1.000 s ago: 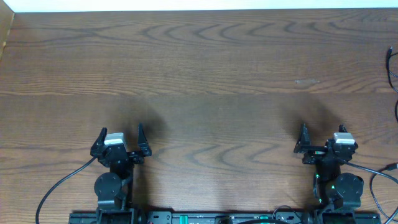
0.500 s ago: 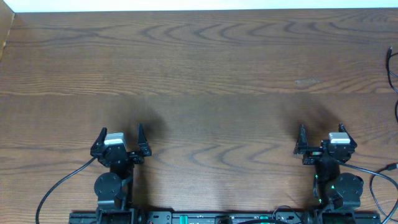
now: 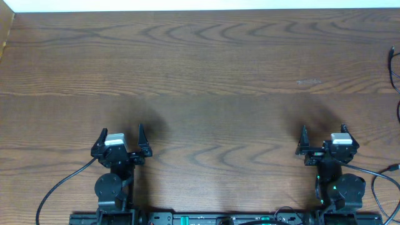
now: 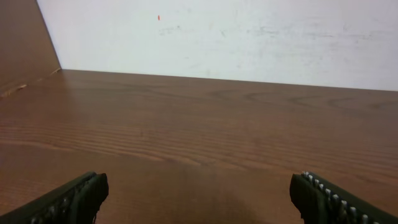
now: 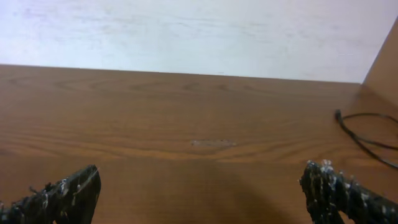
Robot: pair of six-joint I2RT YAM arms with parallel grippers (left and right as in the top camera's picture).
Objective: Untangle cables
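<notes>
Cable [image 5: 364, 134], black, lies far right of right end effector [image 5: 199, 193].

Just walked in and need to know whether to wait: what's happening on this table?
Nothing is being handled right now. The left gripper and right gripper both sit open and empty near the front edge of the wooden table. A thin black cable is lying at the far right edge of the table, beyond the right gripper, with nothing touching it. No white cable shows in any view. Untangling does not appear to have begun.
</notes>
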